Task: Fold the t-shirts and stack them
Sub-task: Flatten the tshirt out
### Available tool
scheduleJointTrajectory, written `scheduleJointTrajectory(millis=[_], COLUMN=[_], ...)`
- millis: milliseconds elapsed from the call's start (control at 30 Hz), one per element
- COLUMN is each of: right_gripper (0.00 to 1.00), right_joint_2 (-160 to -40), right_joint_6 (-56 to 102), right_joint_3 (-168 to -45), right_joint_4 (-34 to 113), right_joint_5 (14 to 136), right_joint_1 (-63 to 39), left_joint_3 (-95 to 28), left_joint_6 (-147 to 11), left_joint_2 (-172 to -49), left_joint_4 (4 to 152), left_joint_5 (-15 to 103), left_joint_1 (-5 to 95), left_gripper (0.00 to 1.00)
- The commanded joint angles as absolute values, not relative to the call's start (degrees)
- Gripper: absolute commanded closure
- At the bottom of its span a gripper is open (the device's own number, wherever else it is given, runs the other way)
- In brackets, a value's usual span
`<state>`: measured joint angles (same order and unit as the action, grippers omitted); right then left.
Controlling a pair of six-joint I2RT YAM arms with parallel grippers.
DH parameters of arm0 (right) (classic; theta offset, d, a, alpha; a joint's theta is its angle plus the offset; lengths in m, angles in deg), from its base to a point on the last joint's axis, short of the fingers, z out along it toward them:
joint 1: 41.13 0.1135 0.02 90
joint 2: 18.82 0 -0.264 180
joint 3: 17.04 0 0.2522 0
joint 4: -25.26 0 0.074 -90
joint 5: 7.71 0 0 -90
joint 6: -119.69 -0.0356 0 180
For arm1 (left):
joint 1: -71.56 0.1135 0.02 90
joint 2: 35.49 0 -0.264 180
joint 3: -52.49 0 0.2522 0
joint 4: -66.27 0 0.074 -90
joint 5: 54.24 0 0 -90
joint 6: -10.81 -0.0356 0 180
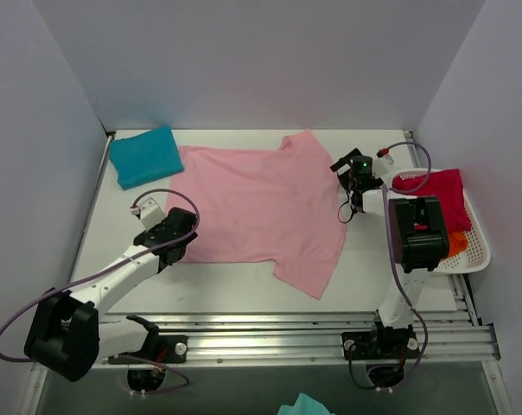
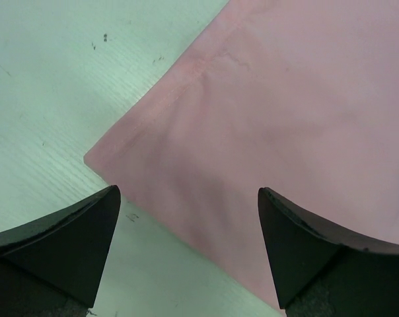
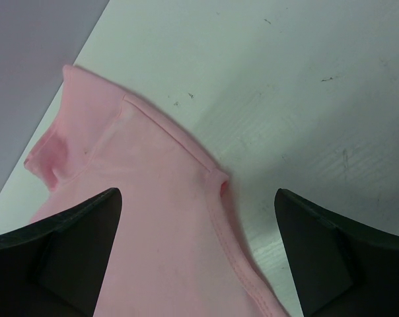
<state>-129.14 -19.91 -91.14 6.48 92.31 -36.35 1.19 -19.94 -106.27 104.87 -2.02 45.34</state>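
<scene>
The large light pink t-shirt (image 1: 261,203) lies spread flat on the table, hem to the left, neck to the right. My left gripper (image 1: 185,235) hovers open over its near left hem corner (image 2: 87,158), with pink cloth (image 2: 265,119) and bare table between the fingers (image 2: 80,238). At the neck edge my right gripper (image 1: 343,173) is open; the collar seam (image 3: 219,191) runs between its fingers (image 3: 331,257), and one sleeve (image 3: 61,145) shows beyond. A teal-blue t-shirt (image 1: 145,156) sits folded at the back left. Magenta-red (image 1: 442,194) and orange (image 1: 456,244) t-shirts lie in a basket.
The white basket (image 1: 479,252) stands at the right table edge, close beside the right arm. Grey walls close in the table at the back and both sides. An aluminium rail (image 1: 270,337) runs along the near edge by the arm bases.
</scene>
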Motion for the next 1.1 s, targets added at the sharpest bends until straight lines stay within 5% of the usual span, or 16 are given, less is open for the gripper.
scheduleJointTrajectory(millis=[0, 333, 467, 600, 700, 733, 833, 1067], right_gripper=[0.04, 0.01, 0.0, 0.0, 0.0, 0.0, 0.0, 0.03], right_joint_2=[-125.1, -100.3, -93.8, -91.2, -87.6, -85.3, -80.9, -59.5], right_joint_6=[-19.1, -14.9, -11.3, -11.5, -16.8, -18.5, -27.4, -45.8], right_joint_3=[-90.2, -89.2, -87.7, -82.6, -80.9, -80.2, -76.7, -64.6], right_joint_4=[4.5, 20.8, 24.4, 27.1, 41.5, 45.0, 59.6, 74.9], right_joint_5=[92.3, 121.8, 134.6, 117.9, 121.5, 121.8, 122.4, 111.8], right_joint_1=[-34.7, -15.8, -2.3, -0.5, 5.1, 7.5, 10.3, 19.9], left_joint_3=[-6.1, -9.3, 8.5, 26.4, 11.6, 4.8, -2.3, 3.4], left_joint_6=[-24.3, -39.9, -50.3, -45.1, -47.2, -44.6, -27.8, -24.5], left_joint_2=[-101.6, -83.8, -68.6, -65.9, -73.4, -75.5, -81.4, -77.3], left_joint_4=[106.3, 103.7, 65.1, 44.9, 70.9, 86.1, 107.6, 114.3], left_joint_5=[-6.5, -2.7, 15.9, 25.9, 23.3, 11.2, -1.5, -4.1], left_joint_1=[44.8, 39.3, 39.3, 40.5, 39.4, 37.6, 36.6, 34.6], left_gripper=[0.06, 0.06, 0.06, 0.06, 0.02, 0.0, 0.07, 0.14])
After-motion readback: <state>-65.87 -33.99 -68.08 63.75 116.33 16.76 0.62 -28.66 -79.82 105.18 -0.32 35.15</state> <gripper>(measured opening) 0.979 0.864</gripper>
